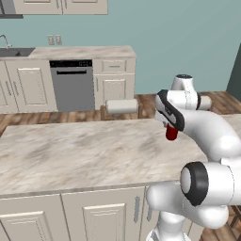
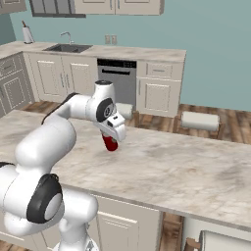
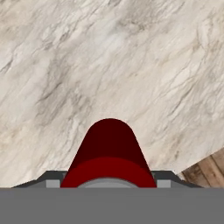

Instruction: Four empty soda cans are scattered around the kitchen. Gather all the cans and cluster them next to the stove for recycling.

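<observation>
1. Currently, item held: one red soda can (image 1: pixel 172 133), clamped between your fingers (image 3: pixel 52 181) just below the hand, right of centre in the left base view and left of centre in the right base view. It hangs above the marble worktop (image 1: pixel 70 155).
2. Slip risk: the hand view shows the can's red body running out from between the finger tips at bottom centre; you seem to grip it near its top, so a fast swing could tilt or shed it.
3. Drop risk: wooden floor (image 3: pixel 205 173) shows at the lower right of the hand view, so the worktop edge is near.
4. Transit risk: no stove in sight; driving the base may jolt the can.
</observation>
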### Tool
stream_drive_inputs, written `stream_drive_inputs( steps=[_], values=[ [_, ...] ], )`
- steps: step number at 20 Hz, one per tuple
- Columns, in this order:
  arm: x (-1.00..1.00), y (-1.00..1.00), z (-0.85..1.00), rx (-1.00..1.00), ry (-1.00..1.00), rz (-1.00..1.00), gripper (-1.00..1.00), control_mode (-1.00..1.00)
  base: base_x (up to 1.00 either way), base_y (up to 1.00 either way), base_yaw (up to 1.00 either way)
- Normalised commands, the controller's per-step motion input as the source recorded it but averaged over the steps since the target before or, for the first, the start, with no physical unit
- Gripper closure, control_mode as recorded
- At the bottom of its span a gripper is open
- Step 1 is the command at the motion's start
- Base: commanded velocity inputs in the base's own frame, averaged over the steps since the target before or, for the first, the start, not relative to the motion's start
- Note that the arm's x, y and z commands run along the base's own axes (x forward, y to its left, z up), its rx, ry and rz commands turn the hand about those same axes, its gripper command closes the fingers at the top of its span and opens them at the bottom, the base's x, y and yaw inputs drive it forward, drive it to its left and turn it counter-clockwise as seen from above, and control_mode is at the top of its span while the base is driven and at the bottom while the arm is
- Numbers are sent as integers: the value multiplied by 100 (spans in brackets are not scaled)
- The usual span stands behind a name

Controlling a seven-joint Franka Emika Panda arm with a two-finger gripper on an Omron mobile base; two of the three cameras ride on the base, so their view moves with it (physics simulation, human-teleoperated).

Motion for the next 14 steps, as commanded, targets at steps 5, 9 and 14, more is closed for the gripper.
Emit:
stream_drive_inputs(
  steps=[5,9,14],
  values=[
    [0,0,-2,0,8,-8,100,-100,0,0,0],
    [0,0,-12,0,12,-5,100,-100,0,0,0],
    [0,1,-16,0,12,-3,100,-100,0,0,0]
  ],
)
